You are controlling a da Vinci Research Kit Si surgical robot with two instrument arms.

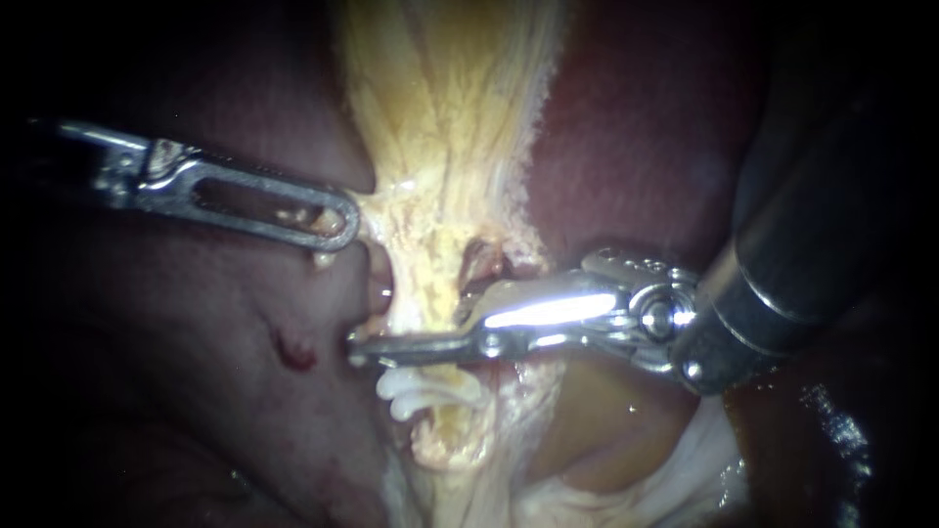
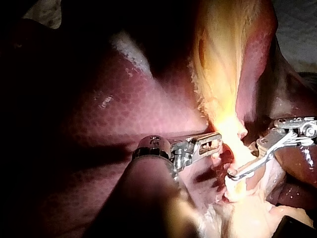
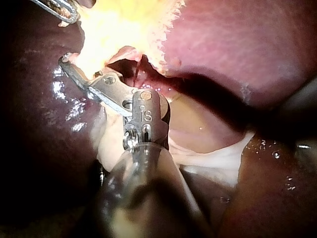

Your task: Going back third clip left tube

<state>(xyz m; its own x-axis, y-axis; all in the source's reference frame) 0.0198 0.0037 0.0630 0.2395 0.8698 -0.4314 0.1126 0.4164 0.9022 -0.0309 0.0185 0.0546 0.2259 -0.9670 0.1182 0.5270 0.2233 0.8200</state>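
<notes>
A yellowish strand of tissue (image 1: 440, 147) runs down the middle over the dark red liver (image 1: 176, 411). My left instrument (image 1: 337, 227) is shut on the strand's left edge and holds it stretched sideways; the left wrist view shows this grip (image 2: 215, 144). My right instrument (image 1: 360, 350) reaches across the strand from the right. Its long thin jaws lie just above the white clips (image 1: 425, 391), and a narrow gap shows between them in the left wrist view (image 2: 233, 173). A short pink tube (image 1: 380, 286) shows at the strand's left edge, above the jaws.
A second reddish opening (image 1: 479, 266) lies in the strand right of the pink tube. A tan bulge (image 1: 606, 420) and white tissue (image 1: 704, 469) sit under the right shaft. A small red spot (image 1: 293, 350) marks the liver.
</notes>
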